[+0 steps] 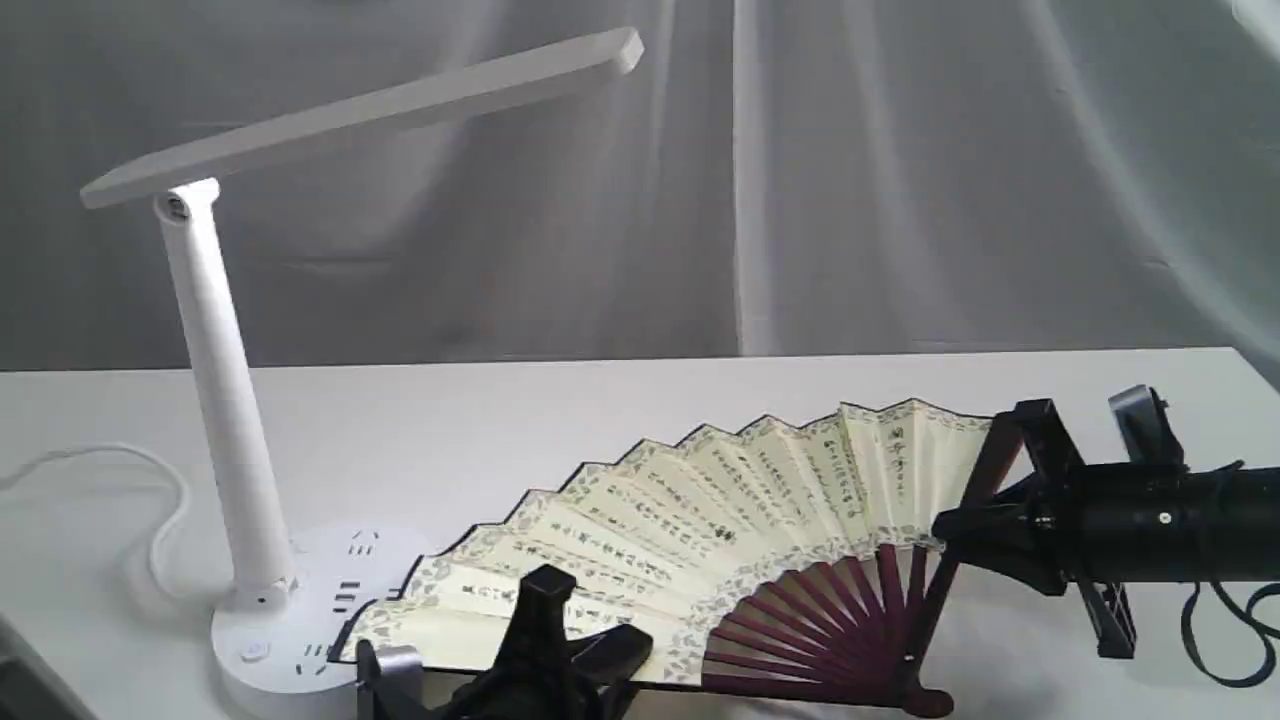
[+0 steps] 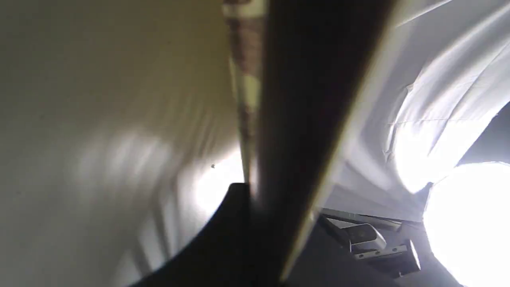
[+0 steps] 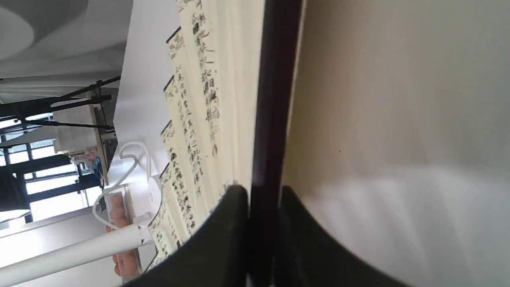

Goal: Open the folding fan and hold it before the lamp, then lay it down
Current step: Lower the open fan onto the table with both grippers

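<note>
The folding fan (image 1: 700, 520) is spread wide, cream pleats with black writing and maroon ribs, low over the white table just right of the lamp's round base. The white lamp (image 1: 215, 400) stands at the left, its bar head reaching over the table. My left gripper (image 1: 545, 625) is shut on the fan's lower left guard stick (image 2: 310, 99), seen close up as a dark bar. My right gripper (image 1: 965, 525) is shut on the upright right guard stick (image 3: 271, 99), which runs between the black fingertips (image 3: 235, 207). Beyond that stick lie the pleats (image 3: 199, 99) and the lamp stem (image 3: 71, 251).
The lamp's white cord (image 1: 160, 500) loops on the table (image 1: 600, 420) at the far left. A grey curtain hangs behind the table's back edge. A black cable (image 1: 1220, 640) droops under my right arm near the right edge.
</note>
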